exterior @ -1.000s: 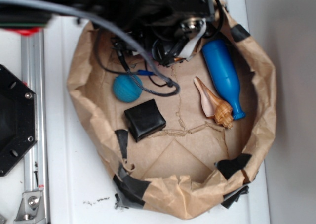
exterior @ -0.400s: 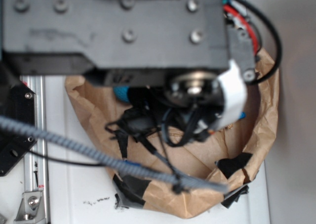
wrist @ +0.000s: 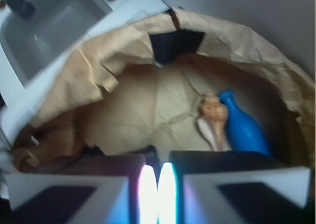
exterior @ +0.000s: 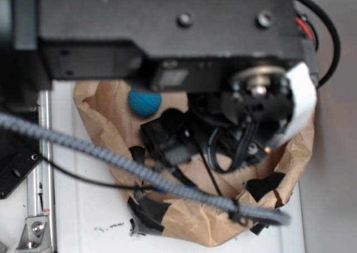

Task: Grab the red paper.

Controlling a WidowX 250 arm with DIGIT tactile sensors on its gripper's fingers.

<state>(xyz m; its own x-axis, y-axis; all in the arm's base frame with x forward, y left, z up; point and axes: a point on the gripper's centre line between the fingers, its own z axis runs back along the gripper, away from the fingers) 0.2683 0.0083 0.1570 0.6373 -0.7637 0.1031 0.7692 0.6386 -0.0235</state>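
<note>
The end effector (wrist: 158,184) has its fingers almost together above the brown paper bag (wrist: 123,75), near a shell (wrist: 212,122) and blue bottle (wrist: 244,130); the red paper is hidden.

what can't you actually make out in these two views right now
- Red paper: not visible in either view; the arm covers much of the brown paper bag in the exterior view.
- Blue bottle and shell: lower ends hidden behind the gripper in the wrist view; hidden by the arm in the exterior view.
- Blue ball: top covered by the arm, exterior view.
- Gripper: fingers look pressed together, nothing seen between them, but the picture is blurred.
</note>
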